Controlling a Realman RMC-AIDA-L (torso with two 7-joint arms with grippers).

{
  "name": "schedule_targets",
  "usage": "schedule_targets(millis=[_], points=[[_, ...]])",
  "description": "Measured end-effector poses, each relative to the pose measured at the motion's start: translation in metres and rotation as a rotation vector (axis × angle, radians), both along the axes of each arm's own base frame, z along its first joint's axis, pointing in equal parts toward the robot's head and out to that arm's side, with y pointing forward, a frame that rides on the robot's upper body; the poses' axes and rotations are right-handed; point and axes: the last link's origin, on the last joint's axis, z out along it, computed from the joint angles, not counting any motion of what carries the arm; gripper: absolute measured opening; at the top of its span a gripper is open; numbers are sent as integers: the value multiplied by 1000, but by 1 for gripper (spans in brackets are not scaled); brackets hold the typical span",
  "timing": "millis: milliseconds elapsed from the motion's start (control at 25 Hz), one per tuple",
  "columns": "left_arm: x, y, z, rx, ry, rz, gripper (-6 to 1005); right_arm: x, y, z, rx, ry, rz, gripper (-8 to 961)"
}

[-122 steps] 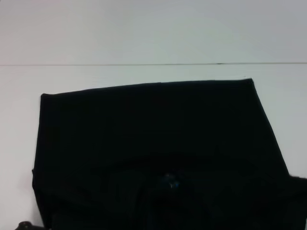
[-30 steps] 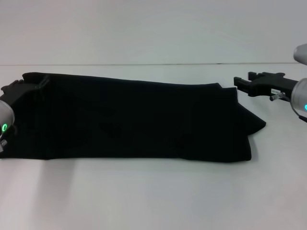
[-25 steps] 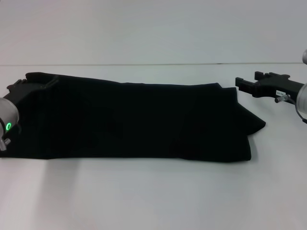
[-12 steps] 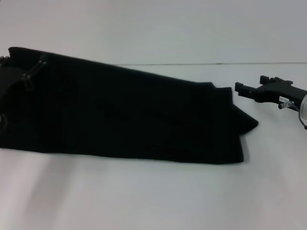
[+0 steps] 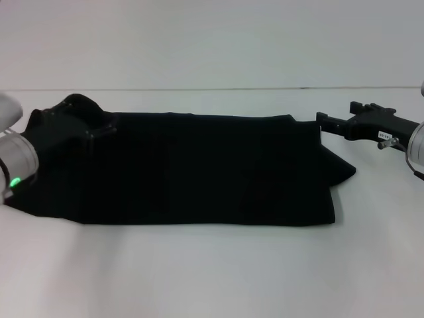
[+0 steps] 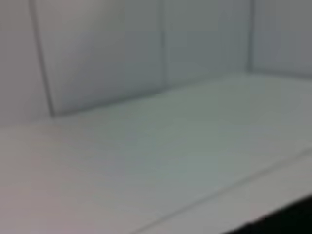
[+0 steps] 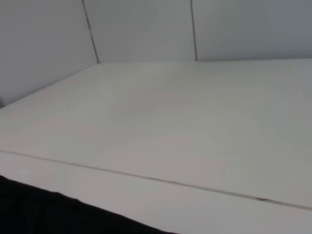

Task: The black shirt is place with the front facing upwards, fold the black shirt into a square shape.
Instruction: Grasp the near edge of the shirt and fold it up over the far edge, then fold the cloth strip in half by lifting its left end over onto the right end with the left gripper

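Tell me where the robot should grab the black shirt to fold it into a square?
Probably the short ends. The black shirt lies as a long flat band across the table. The left gripper is at its left end, where the cloth bunches up. The right gripper sits just off the right end, so coming in from that side looks easiest.

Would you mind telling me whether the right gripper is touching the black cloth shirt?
Cannot tell. In the head view the right gripper has its tip at the folded black cloth shirt's right edge, black against black, with no plain gap or contact.
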Motion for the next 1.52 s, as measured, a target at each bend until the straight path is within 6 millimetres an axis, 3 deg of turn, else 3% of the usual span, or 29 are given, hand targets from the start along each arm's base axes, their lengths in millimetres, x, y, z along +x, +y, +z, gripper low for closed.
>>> schedule_targets(millis=[360, 640, 840, 1040, 1280, 1520], points=[[17, -11, 61, -17, 28, 36, 815, 1, -2, -3, -7, 8, -7, 930], [20, -20, 87, -29, 25, 85, 825, -2, -1, -4, -10, 10, 3, 930], [17, -29, 86, -50, -71, 127, 825, 1, -4, -2, -1, 38, -4, 930], [9, -33, 82, -88, -210, 258, 823, 6, -18, 19, 70, 177, 42, 930], [-1, -42, 100, -154, -299, 463, 822, 7, -35, 39, 177, 279, 139, 929], [-14, -59, 122, -194, -483, 629, 821, 5, -33, 35, 209, 191, 192, 929]])
